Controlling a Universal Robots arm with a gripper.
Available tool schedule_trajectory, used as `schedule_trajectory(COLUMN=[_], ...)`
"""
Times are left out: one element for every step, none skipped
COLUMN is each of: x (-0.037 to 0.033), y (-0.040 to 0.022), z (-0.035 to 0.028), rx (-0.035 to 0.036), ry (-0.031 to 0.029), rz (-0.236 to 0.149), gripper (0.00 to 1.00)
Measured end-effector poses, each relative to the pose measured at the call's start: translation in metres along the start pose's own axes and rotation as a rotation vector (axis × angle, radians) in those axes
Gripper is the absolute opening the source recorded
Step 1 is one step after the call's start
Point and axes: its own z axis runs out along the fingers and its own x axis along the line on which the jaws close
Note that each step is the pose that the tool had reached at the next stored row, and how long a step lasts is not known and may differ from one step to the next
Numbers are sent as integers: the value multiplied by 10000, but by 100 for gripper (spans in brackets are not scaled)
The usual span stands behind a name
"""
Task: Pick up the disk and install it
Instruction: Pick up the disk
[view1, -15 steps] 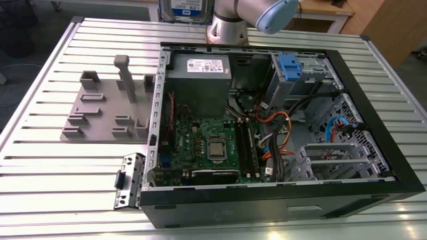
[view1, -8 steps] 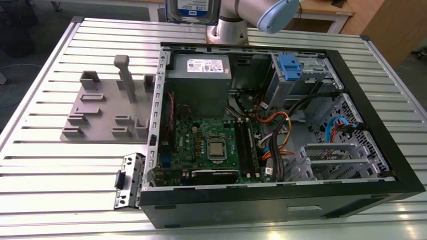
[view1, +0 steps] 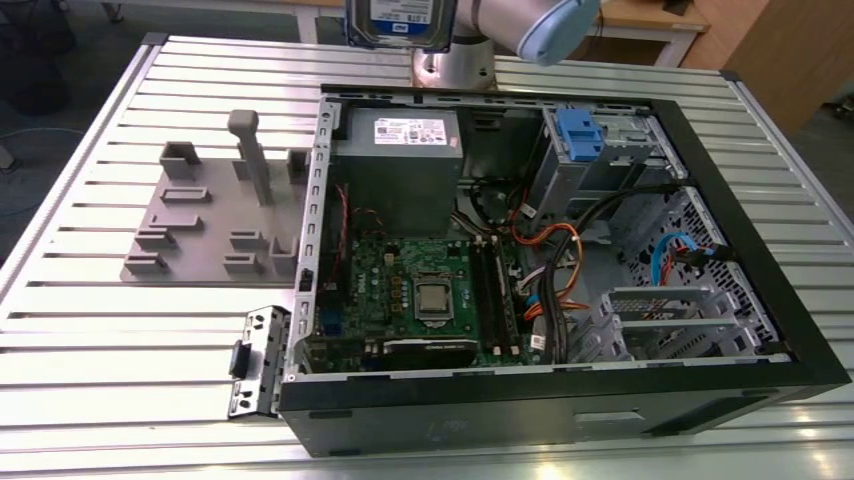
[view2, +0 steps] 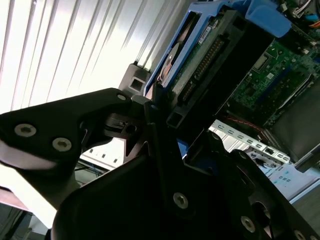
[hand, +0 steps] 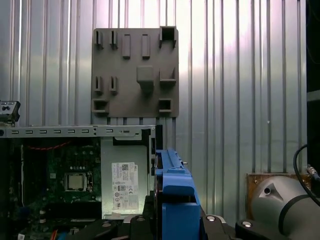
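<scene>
The disk (view1: 400, 20), a silver drive with a white-and-blue label and a blue frame, hangs high over the far edge of the open computer case (view1: 747, 300) in the exterior view. My gripper (view2: 172, 112) is shut on it, the black fingers (view2: 150, 125) clamping its sides. The second wrist view shows the disk (view2: 197, 50) from its connector end, tilted, with the motherboard (view2: 272, 75) below it. In the first wrist view the disk (hand: 172, 195) stands edge-on between the jaws of my gripper (hand: 172, 222).
Inside the case sit a grey power supply box (view1: 396, 150) with a white sticker, a motherboard (view1: 420, 290), and a drive cage with a blue clip (view1: 578, 130). A grey fixture plate (view1: 200, 230) with slots lies on the slatted metal table (view1: 107, 360), at the exterior view's left.
</scene>
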Motion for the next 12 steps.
schedule_trajectory(x=[17, 35, 55, 74, 95, 116, 135, 153, 170, 188, 204, 218], y=[-5, -10, -14, -19, -24, -30, -37, -44, -51, -59, -65, -70], z=[0, -1, -1, -2, -2, -3, -3, -4, -4, -5, -6, -6], rx=[-1, -2, -2, -3, -2, -3, -4, -6, -7, -8, -8, -9], ry=[0, -1, -1, -1, -1, -1, -1, 0, 0, 0, -1, -1], rz=[-1, -1, 0, 1, 1, 0, -1, -1, 0, 1, 0, 0], gripper=[36, 36, 36, 36, 36, 36, 36, 36, 36, 36, 36, 36])
